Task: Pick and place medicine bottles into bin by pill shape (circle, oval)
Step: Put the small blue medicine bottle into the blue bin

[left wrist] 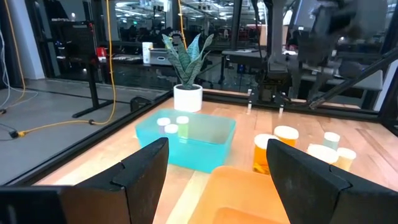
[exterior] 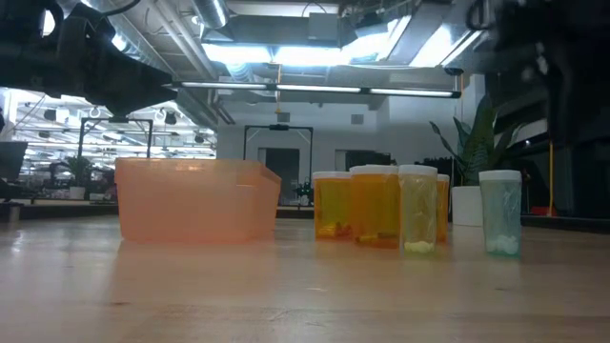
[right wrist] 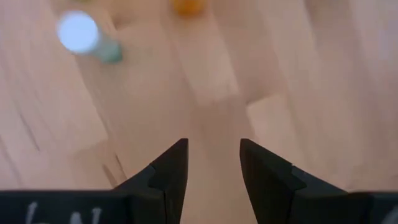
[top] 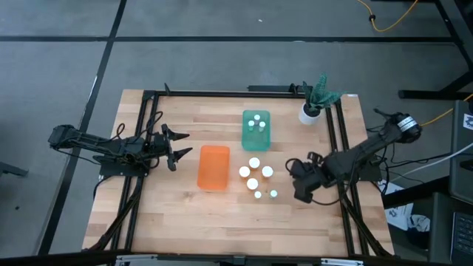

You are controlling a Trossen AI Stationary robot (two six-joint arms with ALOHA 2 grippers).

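Several white-capped medicine bottles (top: 254,162) stand on their bases on the wooden table, right of the orange bin (top: 213,168). The low view shows amber ones (exterior: 375,205) and a green-tinted one (exterior: 500,211). Three more bottles (top: 256,122) sit inside the teal bin (top: 256,140) farther back. My right gripper (top: 295,181) hovers right of the loose bottles, pointing steeply down, open (right wrist: 213,163), with bare table between its fingers; a green-tinted bottle (right wrist: 84,36) lies ahead of it. My left gripper (top: 179,145) waits open (left wrist: 217,165), level, left of the orange bin.
A white plant pot (top: 310,113) with a green plant stands at the table's far right corner, right of the teal bin. Black frame rails (top: 341,140) run along the table's left, right and far sides. Bare wood lies toward the near edge.
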